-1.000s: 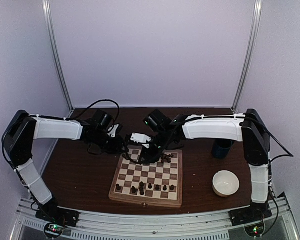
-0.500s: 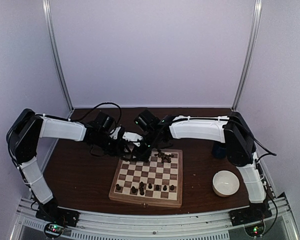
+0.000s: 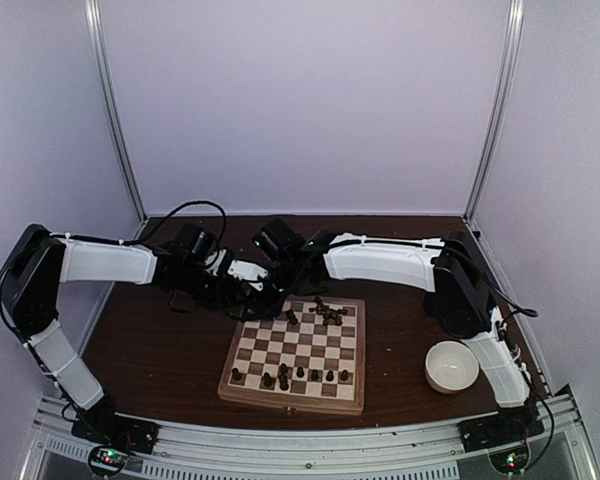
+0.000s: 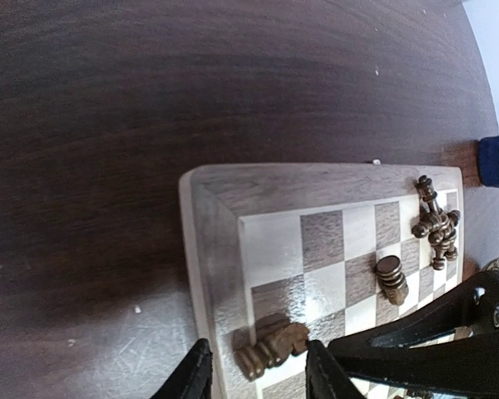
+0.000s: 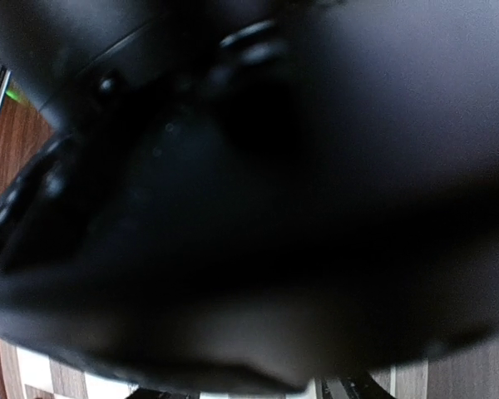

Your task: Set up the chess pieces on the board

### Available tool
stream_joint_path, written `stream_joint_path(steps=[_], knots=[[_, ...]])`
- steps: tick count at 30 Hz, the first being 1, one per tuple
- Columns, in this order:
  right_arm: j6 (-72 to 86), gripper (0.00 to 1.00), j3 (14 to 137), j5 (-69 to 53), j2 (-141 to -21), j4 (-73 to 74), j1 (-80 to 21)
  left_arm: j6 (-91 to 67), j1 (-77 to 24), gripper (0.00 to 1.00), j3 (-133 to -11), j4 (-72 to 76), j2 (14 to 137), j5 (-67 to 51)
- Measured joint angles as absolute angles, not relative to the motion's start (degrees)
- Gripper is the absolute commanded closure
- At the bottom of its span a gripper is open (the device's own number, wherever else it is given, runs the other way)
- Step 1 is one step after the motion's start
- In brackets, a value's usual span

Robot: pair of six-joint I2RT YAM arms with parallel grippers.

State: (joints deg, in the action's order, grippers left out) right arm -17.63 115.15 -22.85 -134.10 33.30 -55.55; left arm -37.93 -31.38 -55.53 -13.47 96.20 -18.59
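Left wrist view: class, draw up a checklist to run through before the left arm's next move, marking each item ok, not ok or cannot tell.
1. The left jaws stand apart: ok.
2. The piece between them is upright: not ok, it lies on its side near the edge of the board.
3. The far cluster of pieces is sorted: not ok, heaped together.
4. The right arm is clear of the left jaws: cannot tell, it sits close beside them.
5. The right wrist view is usable: not ok, something dark fills it.
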Motion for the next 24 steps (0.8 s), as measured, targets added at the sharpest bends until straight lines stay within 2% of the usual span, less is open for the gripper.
stream_joint_path(steps=[24], knots=[[-20.82, 0.5, 119.42, -21.34, -138.85, 31.86, -55.79, -38.92, -30.35, 0.61, -47.55, -15.27, 89.45, -13.74]])
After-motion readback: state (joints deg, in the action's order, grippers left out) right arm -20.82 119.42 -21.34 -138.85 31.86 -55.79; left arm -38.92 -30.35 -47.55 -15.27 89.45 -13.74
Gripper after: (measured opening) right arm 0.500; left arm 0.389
